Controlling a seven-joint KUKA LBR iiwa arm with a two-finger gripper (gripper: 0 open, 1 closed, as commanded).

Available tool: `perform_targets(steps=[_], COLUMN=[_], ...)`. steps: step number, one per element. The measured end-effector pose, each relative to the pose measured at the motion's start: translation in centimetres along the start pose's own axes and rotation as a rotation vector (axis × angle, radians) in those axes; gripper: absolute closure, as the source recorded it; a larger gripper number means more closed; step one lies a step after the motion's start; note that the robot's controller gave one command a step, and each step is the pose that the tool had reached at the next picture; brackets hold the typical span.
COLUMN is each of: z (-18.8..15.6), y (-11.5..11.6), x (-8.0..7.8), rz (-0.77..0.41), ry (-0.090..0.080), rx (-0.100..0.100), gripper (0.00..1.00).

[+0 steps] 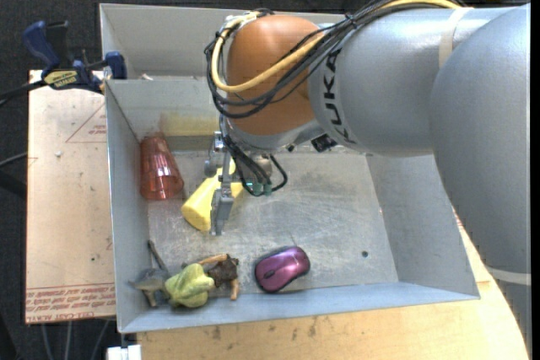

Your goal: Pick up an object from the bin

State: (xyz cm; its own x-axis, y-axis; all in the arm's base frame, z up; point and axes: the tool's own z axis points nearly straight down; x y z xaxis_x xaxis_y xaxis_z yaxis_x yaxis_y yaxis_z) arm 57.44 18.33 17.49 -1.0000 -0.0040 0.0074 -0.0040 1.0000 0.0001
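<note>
My gripper (218,186) hangs below the orange cover, low over the middle left of the bin floor. Its fingers stand apart, one finger (223,212) at the near right side of a yellow wedge-shaped block (199,208) and the other at the block's far end. The block lies on the floor and part of it is hidden by the fingers. A red see-through cup (159,169) lies on its side just left of the block.
A pale yellow bar (189,126) lies against the back wall. A purple computer mouse (282,268) and a green and brown toy figure (194,281) lie along the near wall. The arm covers the bin's right rear.
</note>
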Motion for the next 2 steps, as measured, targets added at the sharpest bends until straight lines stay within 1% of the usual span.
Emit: perform_targets(steps=[1,2], z=[-0.5,9.3], y=[-0.1,-2.4], x=[-0.2,-4.5], rz=[0.003,-0.079], ry=[-0.008,-0.012], rx=[-0.001,-0.009], gripper=[0.00,1.00])
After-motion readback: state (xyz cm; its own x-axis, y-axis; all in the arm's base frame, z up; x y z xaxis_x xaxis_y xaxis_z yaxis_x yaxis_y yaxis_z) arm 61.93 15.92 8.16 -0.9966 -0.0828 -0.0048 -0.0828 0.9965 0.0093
